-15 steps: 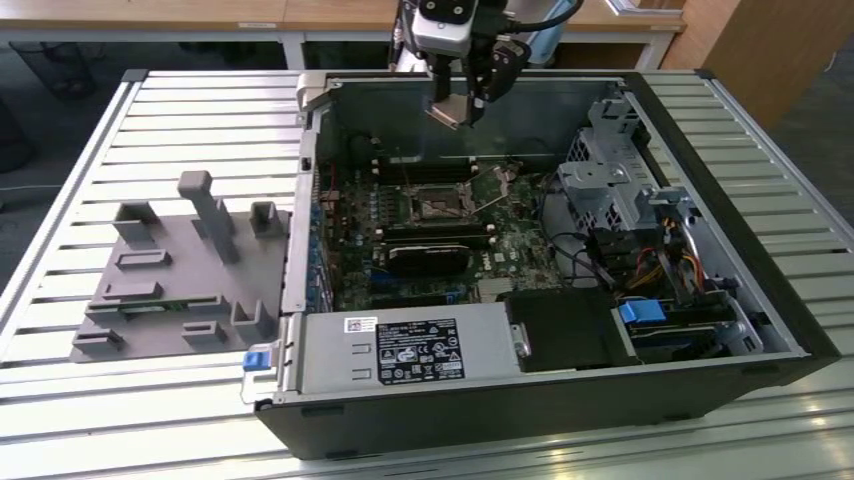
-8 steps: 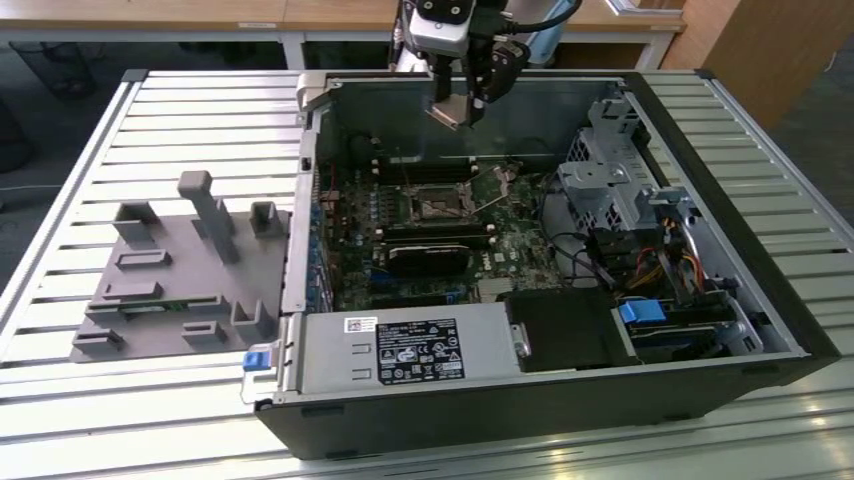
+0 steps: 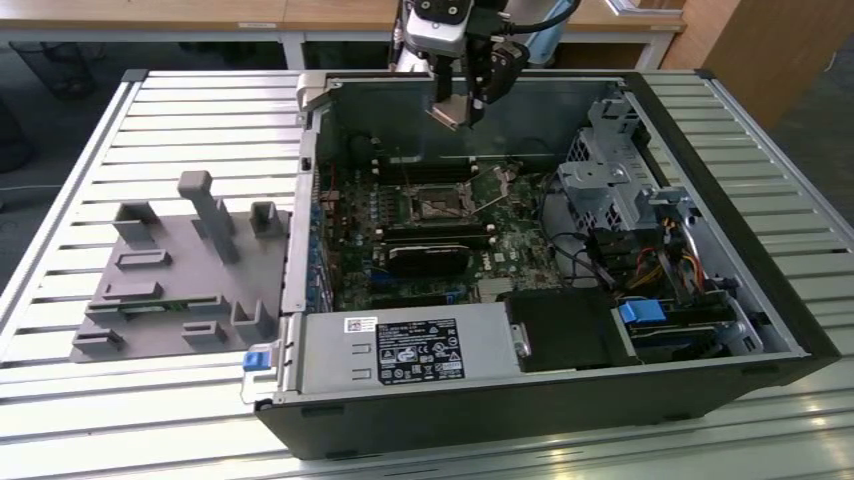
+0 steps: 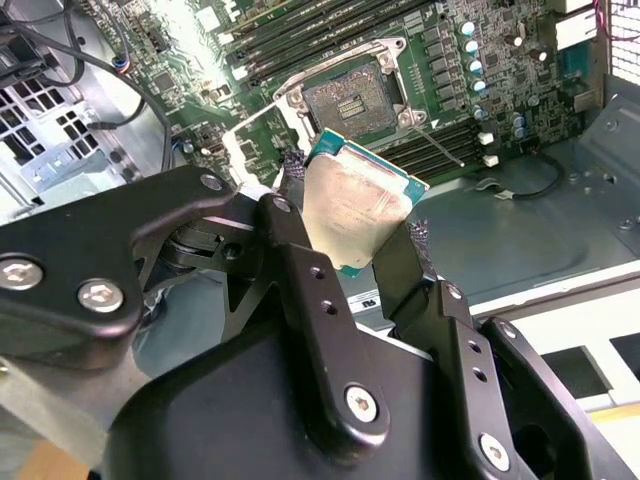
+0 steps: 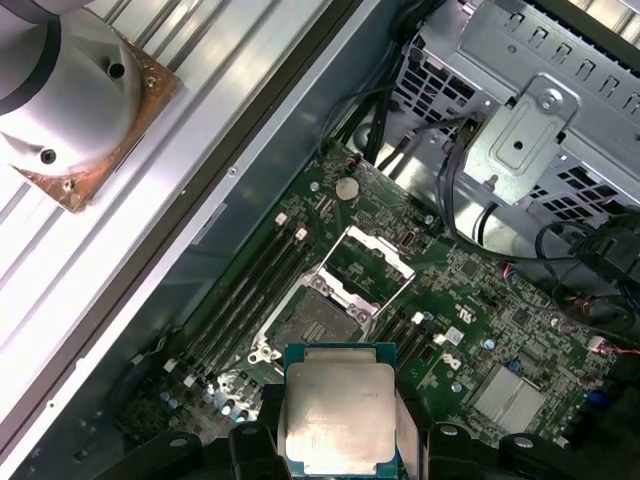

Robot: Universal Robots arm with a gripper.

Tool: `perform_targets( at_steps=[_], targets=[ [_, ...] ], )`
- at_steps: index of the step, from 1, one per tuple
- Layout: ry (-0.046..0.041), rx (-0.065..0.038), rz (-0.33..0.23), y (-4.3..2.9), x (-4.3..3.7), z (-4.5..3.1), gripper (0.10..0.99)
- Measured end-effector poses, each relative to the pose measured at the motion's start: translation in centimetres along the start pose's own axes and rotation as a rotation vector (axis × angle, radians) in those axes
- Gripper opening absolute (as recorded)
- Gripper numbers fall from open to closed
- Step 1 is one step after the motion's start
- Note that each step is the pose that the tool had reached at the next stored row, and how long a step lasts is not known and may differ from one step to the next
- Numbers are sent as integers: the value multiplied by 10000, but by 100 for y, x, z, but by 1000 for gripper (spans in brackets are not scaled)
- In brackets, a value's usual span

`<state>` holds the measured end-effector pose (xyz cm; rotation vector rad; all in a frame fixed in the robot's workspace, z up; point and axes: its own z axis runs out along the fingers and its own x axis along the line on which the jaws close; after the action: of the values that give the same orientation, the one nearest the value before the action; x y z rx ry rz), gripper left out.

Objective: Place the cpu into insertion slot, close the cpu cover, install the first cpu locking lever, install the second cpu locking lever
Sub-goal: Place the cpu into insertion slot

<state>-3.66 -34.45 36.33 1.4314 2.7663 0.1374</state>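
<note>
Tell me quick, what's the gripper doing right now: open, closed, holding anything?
Gripper: shut on the cpu, holding it by its edges in the air over the open case.

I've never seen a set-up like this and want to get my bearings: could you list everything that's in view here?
table: one, silver, slatted, under everything.
computer case: one, black, open, lying on the table.
motherboard: one, green, on the case floor.
cpu socket: one, dark, empty, mid-board.
cpu cover: one, silvery, raised open at the socket.
power supply: one, silver with a label, at the case's near edge in the exterior view.
drive cage: one, silver, inside the case at the exterior view's right.
holder block: one, grey, on the table at the exterior view's left.
cpu: one, silver-grey top, held above the board.
arm: one, silver-grey, above the case's far wall.
tool: one, black, shut on the cpu.
</note>
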Motion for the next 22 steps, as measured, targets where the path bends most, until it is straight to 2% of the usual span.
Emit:
perform_targets(
  at_steps=[15,22],
  targets=[
    [-42,-8,456,-1,0,11,525],
    [-90,-18,986,-5,2,25,525]
  ],
)
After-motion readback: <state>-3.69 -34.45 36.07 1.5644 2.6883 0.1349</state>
